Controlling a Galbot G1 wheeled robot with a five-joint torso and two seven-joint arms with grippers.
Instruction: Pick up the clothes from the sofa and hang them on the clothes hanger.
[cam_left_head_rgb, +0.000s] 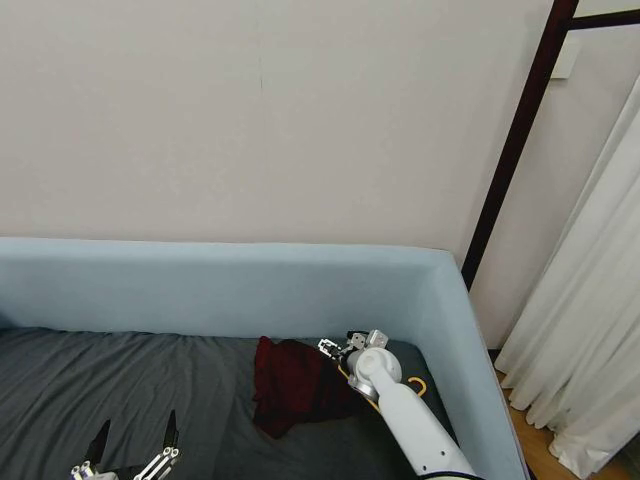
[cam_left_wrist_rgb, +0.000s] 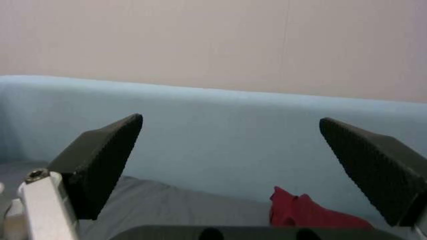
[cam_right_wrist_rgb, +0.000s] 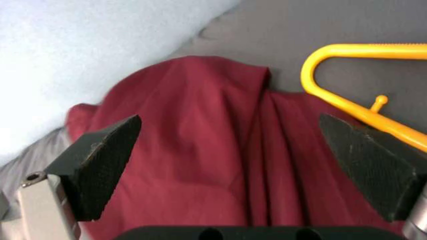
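Observation:
A dark red garment (cam_left_head_rgb: 292, 392) lies crumpled on the grey seat of the sofa (cam_left_head_rgb: 300, 290), near its right end. My right gripper (cam_left_head_rgb: 336, 346) hovers at the garment's right edge, open, nothing between its fingers. In the right wrist view the garment (cam_right_wrist_rgb: 193, 150) sits directly below the open right gripper (cam_right_wrist_rgb: 233, 165), beside a yellow hanger (cam_right_wrist_rgb: 353, 80) whose hook rests on the cushion. The hanger (cam_left_head_rgb: 419, 385) peeks out next to my right arm. My left gripper (cam_left_head_rgb: 135, 438) waits open low over the seat, far left of the garment (cam_left_wrist_rgb: 308, 214).
The light blue sofa back (cam_left_wrist_rgb: 220, 125) and right armrest (cam_left_head_rgb: 470, 380) wall in the seat. A dark rack pole (cam_left_head_rgb: 512, 150) rises behind the sofa's right end. White curtains (cam_left_head_rgb: 590, 330) hang at the right over the wooden floor.

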